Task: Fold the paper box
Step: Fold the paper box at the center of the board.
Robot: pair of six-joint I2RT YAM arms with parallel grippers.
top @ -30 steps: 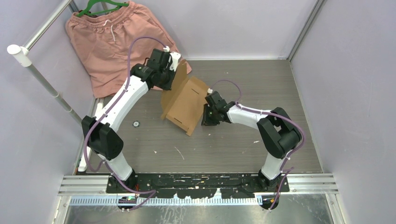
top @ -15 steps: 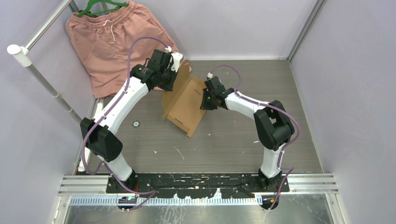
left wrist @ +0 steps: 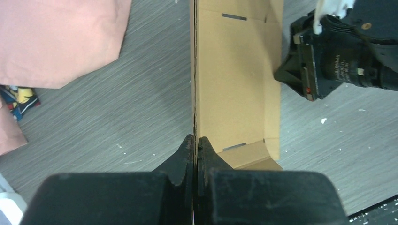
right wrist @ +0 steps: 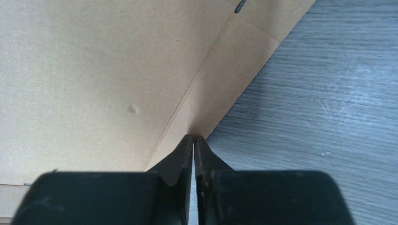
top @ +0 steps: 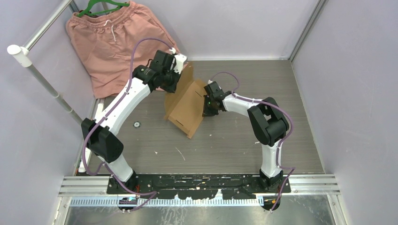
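While both arms pinch the paper box [top: 185, 107] at mid-table, the step in hand looks like raising a side panel.
Left gripper [left wrist: 195, 140] is clamped tight on the edge of the upright far-left flap. Right gripper [right wrist: 194, 138] has its jaws all but together, seemingly nipping the box's right-hand edge beside a crease. For a clean fold, I judge the right should swing its panel about that score line while the left holds its flap vertical, without tugging the cardboard apart.

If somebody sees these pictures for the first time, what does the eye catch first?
A brown paper box, half folded, stands on the table, held by the left gripper at its far edge and the right gripper at its right edge. Behind it, salmon-pink shorts on a green hanger fill the far left corner.
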